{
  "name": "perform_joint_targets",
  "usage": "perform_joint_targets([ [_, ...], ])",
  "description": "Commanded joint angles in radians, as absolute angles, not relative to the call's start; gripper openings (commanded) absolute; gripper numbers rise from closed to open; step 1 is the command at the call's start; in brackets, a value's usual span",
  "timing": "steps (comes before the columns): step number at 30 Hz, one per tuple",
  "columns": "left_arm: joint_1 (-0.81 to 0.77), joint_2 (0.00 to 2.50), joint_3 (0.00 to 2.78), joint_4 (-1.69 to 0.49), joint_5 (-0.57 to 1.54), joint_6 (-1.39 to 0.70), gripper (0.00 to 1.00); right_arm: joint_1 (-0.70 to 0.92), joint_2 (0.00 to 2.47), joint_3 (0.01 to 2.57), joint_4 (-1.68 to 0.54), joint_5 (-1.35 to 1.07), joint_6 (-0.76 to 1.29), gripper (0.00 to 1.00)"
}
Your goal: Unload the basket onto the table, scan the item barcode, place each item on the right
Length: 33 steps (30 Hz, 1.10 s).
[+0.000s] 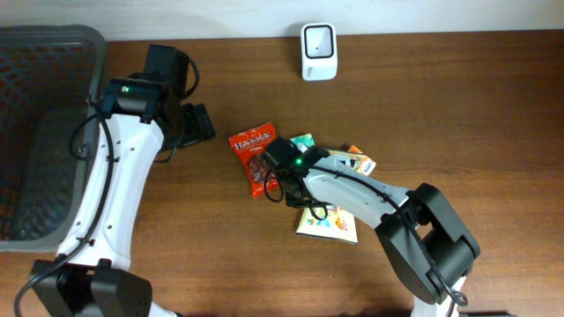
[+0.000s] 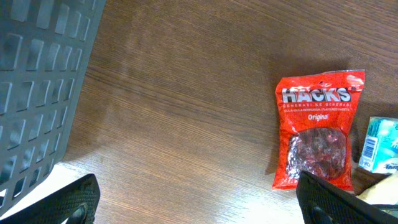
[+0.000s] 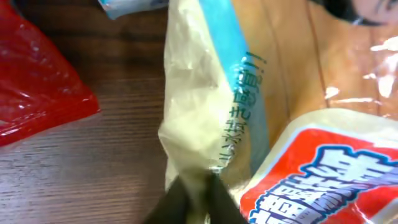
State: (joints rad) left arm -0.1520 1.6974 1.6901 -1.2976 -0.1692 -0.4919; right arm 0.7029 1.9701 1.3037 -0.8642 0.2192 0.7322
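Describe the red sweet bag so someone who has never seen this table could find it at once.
Start at the white scanner at the back of the table. In front of it lies a cluster of packets, and the red bag is the leftmost. It alone is red, printed HACKS in white.

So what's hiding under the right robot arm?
A cream plastic packet, pinched by the right pincer. A teal packet and an orange packet peek out; the arm covers the rest.
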Motion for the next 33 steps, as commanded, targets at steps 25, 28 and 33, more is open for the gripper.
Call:
perform_joint_targets([
  [25,-0.154,1.707,1.684,-1.314,-0.168,-0.503,0.99,0.517,1.841,1.473,-0.990,-0.297,0.487,0.84],
  [28,-0.154,1.708,1.668,-1.318,-0.016,-0.371,0.99,0.516,1.841,1.473,-0.981,-0.296,0.486,0.85],
  [33,-0.154,1.724,1.492,-1.251,0.252,-0.153,0.99,0.437,1.841,1.488,-0.982,-0.333,0.485,0.95],
])
